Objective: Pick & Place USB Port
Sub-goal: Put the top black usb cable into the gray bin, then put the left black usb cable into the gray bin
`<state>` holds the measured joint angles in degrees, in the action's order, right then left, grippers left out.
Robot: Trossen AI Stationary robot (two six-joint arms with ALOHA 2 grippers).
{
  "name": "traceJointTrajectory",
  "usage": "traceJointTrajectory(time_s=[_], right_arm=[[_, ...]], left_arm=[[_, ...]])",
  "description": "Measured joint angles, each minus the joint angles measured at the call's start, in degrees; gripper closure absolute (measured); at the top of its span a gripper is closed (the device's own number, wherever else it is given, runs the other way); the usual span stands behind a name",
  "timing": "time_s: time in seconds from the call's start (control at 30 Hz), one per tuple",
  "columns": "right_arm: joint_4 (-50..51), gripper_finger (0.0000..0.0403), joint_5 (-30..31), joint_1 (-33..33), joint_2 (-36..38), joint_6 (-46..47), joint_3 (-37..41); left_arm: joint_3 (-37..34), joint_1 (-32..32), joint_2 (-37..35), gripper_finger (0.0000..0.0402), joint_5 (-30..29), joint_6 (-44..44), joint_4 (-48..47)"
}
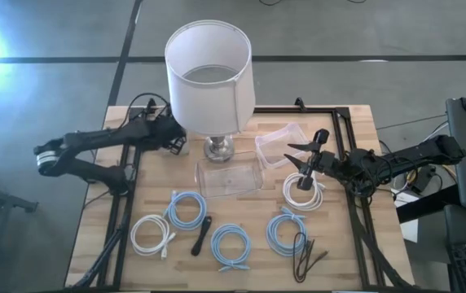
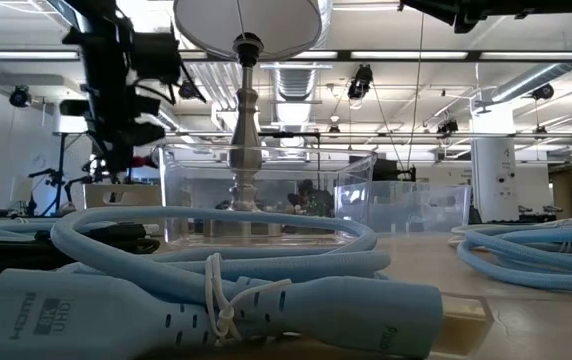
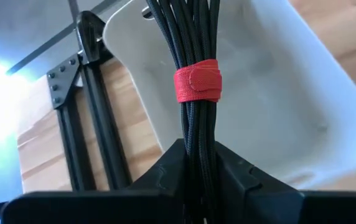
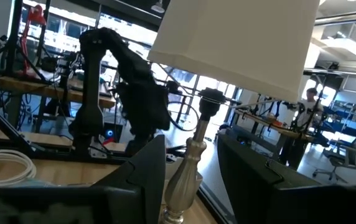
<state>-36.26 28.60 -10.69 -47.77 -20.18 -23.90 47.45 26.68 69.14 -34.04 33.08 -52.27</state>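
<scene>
A bundled black cable (image 3: 196,87), bound by a red strap (image 3: 198,81), is seen closest in the left wrist view, clamped between the jaws of the left gripper (image 1: 176,140) and held above the table (image 1: 355,130), beside the lamp (image 1: 210,73). It appears as several braided strands gathered tightly, hanging straight. The right gripper (image 1: 313,150) is held with jaws parted over the white cable coil (image 1: 303,191), near the clear container (image 1: 230,177). For a clean placement, the bundle would best be kept upright, carried clear of the lampshade, and released only once centred over the container.
</scene>
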Motion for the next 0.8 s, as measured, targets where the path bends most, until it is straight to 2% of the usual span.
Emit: traceJointTrajectory(time_s=[0.17,0.3,0.47,0.67,0.8], right_arm=[[0.0,0.0264,0.0,0.0,0.0,0.0,0.0],[0.0,0.0264,0.0,0.0,0.0,0.0,-0.1],[0.0,0.0264,0.0,0.0,0.0,0.0,-0.1],[0.0,0.0264,0.0,0.0,0.0,-1.0,-0.1],[0.0,0.0264,0.0,0.0,0.0,-1.0,-0.1]], left_arm=[[-2.2,1.1,5.3,0.0326,-1.5,-2.9,7.3],[-2.5,1.5,8.9,0.0307,-7.7,-1.3,7.6],[-2.5,1.4,11.6,0.0276,-8.1,-1.8,7.8],[-2.5,1.3,12.3,0.0245,-9.4,-5.1,7.8],[-2.5,0.6,10.5,0.0240,-9.0,-10.1,7.6]])
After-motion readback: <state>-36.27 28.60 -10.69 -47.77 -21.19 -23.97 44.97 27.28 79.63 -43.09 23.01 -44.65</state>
